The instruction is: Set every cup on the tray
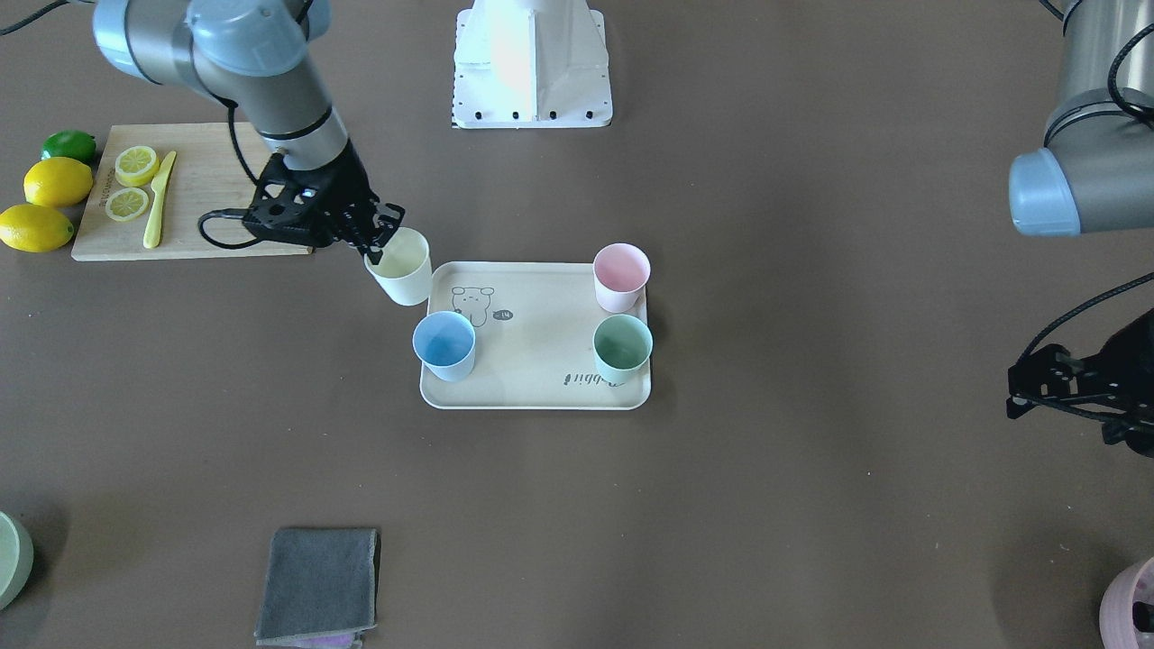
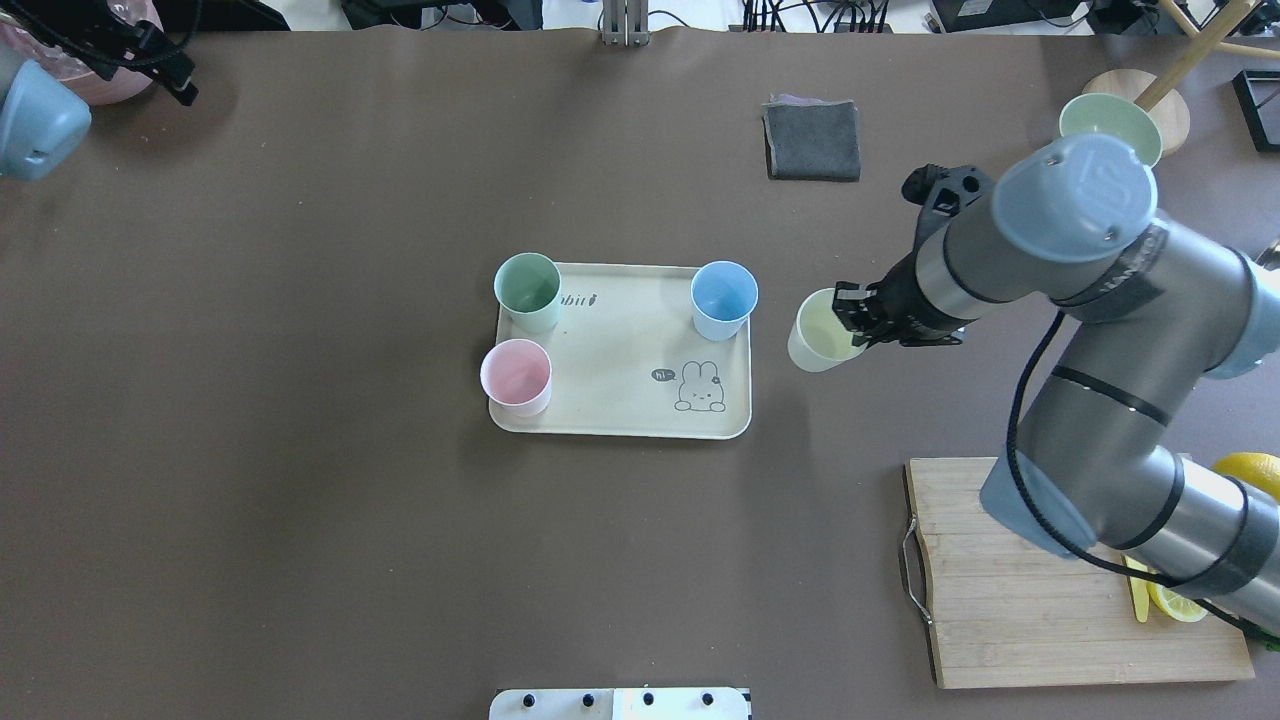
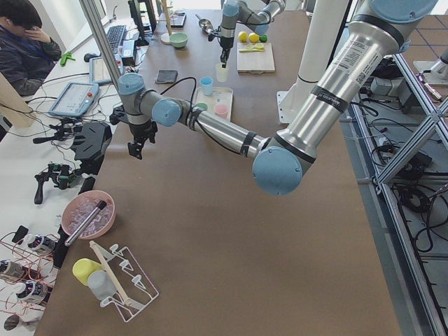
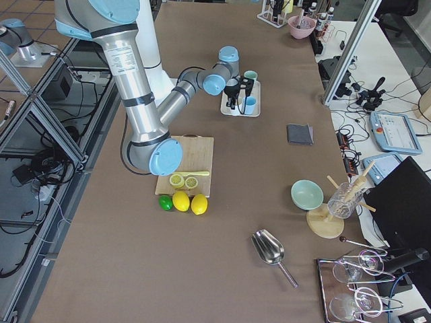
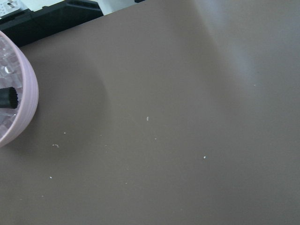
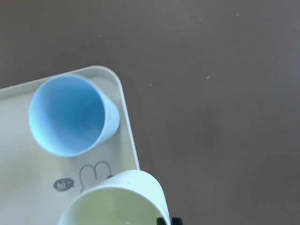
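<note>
The cream tray (image 2: 610,345) lies mid-table and carries three cups: mint green (image 2: 527,291), pink (image 2: 516,376) and light blue (image 2: 723,299). My right gripper (image 2: 852,318) is shut on the rim of the pale yellow cup (image 2: 822,332) and holds it tilted, lifted just off the tray's right edge. In the front view the yellow cup (image 1: 399,266) hangs beside the tray's corner (image 1: 541,361). The right wrist view shows the yellow cup (image 6: 117,199) over the tray's rim (image 6: 126,136), close to the blue cup (image 6: 70,115). My left gripper (image 1: 1017,397) hovers far off at the table's end; it is open.
A bamboo cutting board (image 2: 1010,580) with lemon slices and a yellow knife lies under my right arm, with lemons (image 1: 54,180) beside it. A grey cloth (image 2: 812,140) and a green bowl (image 2: 1110,120) lie at the far side. A pink bowl (image 5: 14,93) sits near my left gripper.
</note>
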